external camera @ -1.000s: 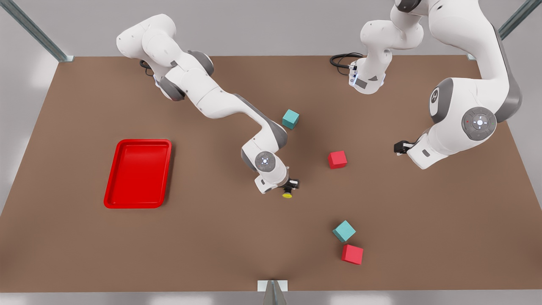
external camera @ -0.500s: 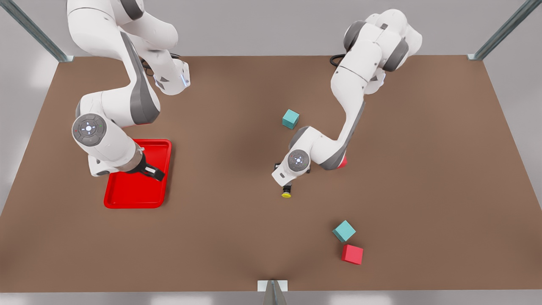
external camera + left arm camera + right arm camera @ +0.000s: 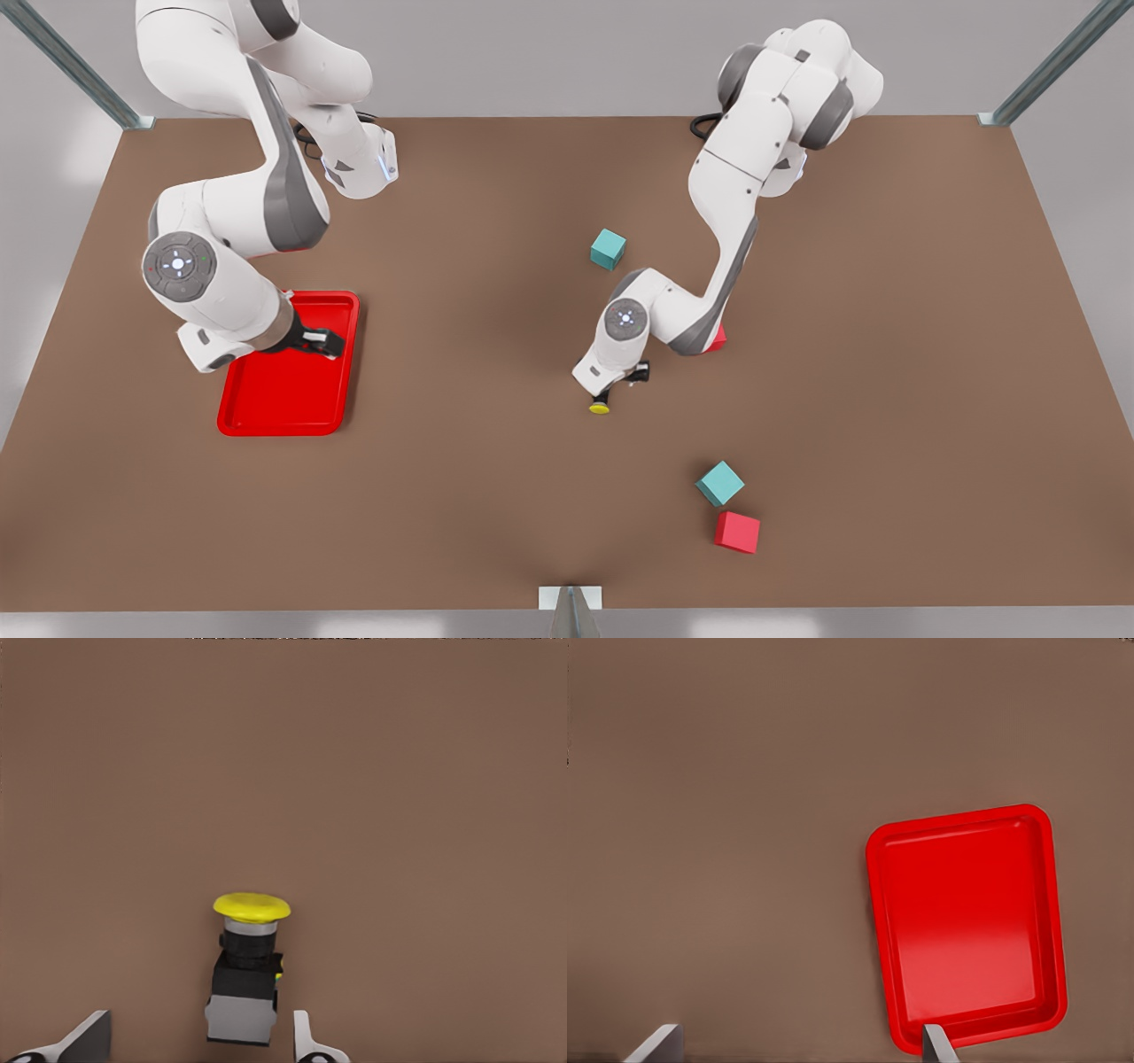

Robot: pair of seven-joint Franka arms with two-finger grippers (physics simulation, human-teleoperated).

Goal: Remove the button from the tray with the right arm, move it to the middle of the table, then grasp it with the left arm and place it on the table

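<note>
The button [image 3: 600, 407], with its yellow cap and grey-black stem, lies on the brown table [image 3: 496, 496] near the middle. In the left wrist view the button [image 3: 246, 970] rests between my left gripper's [image 3: 201, 1028] spread fingers, and neither finger presses on it. My left gripper [image 3: 623, 379] is open just behind the button, on the arm at the front view's right. My right gripper [image 3: 326, 341] hovers open over the far edge of the red tray [image 3: 266, 408], holding nothing. In the right wrist view the tray [image 3: 966, 930] lies bare beyond the right gripper [image 3: 801, 1032].
A teal cube [image 3: 608, 248] sits behind the left arm, and a red cube [image 3: 718, 338] is mostly hidden by that arm's elbow. Another teal cube [image 3: 719, 483] and a red cube [image 3: 737, 532] lie near the front, to the front view's right.
A second ago the right gripper held the button at the middle; it has swung back over the tray. The left arm came in to the button, and its wrist has since lifted slightly.
</note>
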